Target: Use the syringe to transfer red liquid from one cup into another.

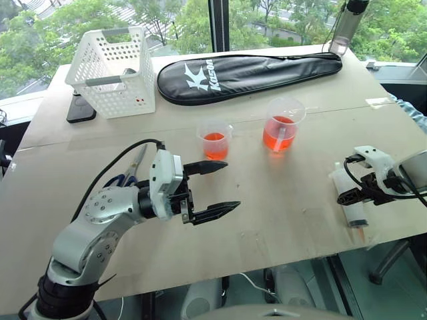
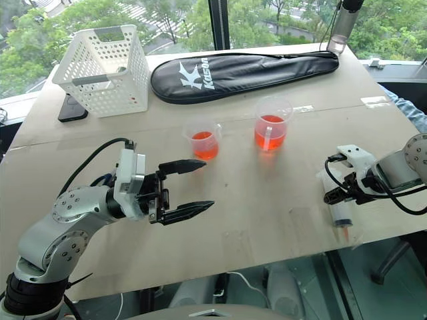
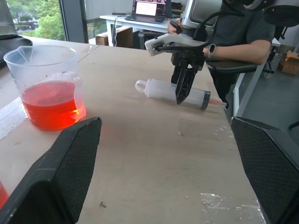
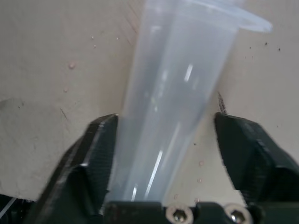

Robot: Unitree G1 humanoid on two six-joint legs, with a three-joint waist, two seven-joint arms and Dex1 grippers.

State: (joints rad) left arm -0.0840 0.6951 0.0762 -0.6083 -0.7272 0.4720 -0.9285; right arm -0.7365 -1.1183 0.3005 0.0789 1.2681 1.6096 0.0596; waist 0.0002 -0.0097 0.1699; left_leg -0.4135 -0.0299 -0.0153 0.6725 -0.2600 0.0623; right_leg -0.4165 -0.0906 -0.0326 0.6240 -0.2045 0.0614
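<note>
Syringe [image 1: 351,200] lying flat on the wooden table [image 1: 280,207] near its right edge, dark reddish tip toward the near edge; head views. The right gripper [image 1: 348,195] points down over the barrel, its black fingers straddling it; from the head views it cannot be told whether they touch. Well apart to the left, the left gripper [image 1: 223,187] is held level above the table, pointing right, its two fingers spread wide with nothing between them. Beyond it stand the smaller cup [image 1: 215,140] and, to its right, the larger beaker [image 1: 283,125], both holding red liquid [image 1: 277,138]. At the far side lie a white basket [image 1: 113,70], a black racket case [image 1: 247,75] and a dark flat object [image 1: 81,109] beside the basket. Left wrist view: the left gripper's fingers [image 3: 60,182] stand far apart at either side of the frame; between them appear the beaker [image 3: 46,84] with its liquid, the syringe [image 3: 177,93] flat on the table, and the right gripper [image 3: 183,88] descending onto the barrel; a seated person [image 3: 243,42] is behind. Right wrist view: the clear barrel [image 4: 177,102] passes between the right gripper's fingers [image 4: 93,158]; one finger lies against or just beside it, the other stands off with a visible gap, so the jaws are parted and not clamped.
</note>
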